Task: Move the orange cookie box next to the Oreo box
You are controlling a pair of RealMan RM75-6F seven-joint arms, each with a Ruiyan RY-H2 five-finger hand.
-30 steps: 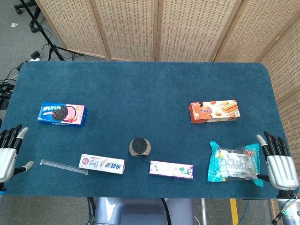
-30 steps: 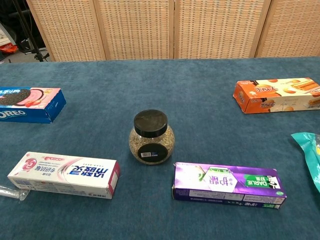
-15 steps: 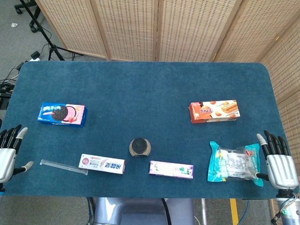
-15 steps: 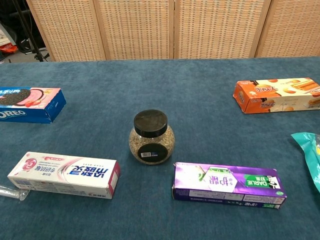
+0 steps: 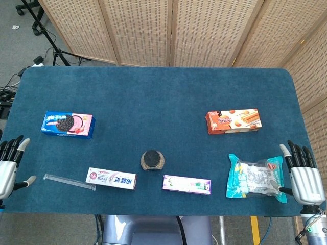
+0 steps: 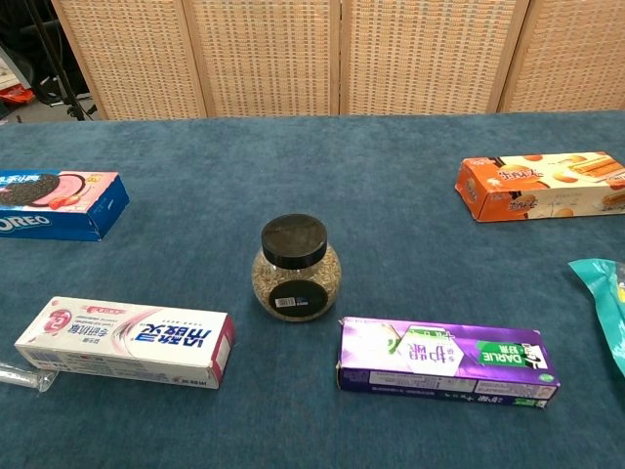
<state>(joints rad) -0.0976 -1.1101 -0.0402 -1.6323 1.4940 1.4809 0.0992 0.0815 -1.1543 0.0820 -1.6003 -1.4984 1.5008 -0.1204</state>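
Woven wicker screens (image 5: 173,30) stand behind a worktop (image 5: 153,92) covered in dark blue cloth, with grey floor, cables and a stand's legs showing past its far left corner. At the near left corner the left hand (image 5: 7,166) is held above the worktop's edge with its fingers (image 5: 15,148) straight, spread and pointing away from the robot, holding nothing; at the near right corner the right hand (image 5: 305,176) is held the same way, fingers (image 5: 296,153) extended and apart, empty. Neither hand shows in the chest view. By the right hand's thumb in the image lies a teal-edged snack bag (image 5: 254,176), though whether the two are in contact cannot be made out. Beyond those right fingers, further up the worktop and apart from them, the orange cookie box (image 5: 233,121) lies flat. Just inward of the left hand's thumb lies a clear thin tube (image 5: 69,181), and beyond the left fingers, slightly inward, the Oreo box (image 5: 67,124) lies flat, well apart from the orange cookie box across the width of the worktop. Between the two hands along the near edge sit a white toothpaste box (image 5: 111,178), a purple toothpaste box (image 5: 186,184) and, slightly further in, a round jar (image 6: 298,267) with a black lid, which stands between the two boxes of biscuits but nearer the robot than the straight line joining them.
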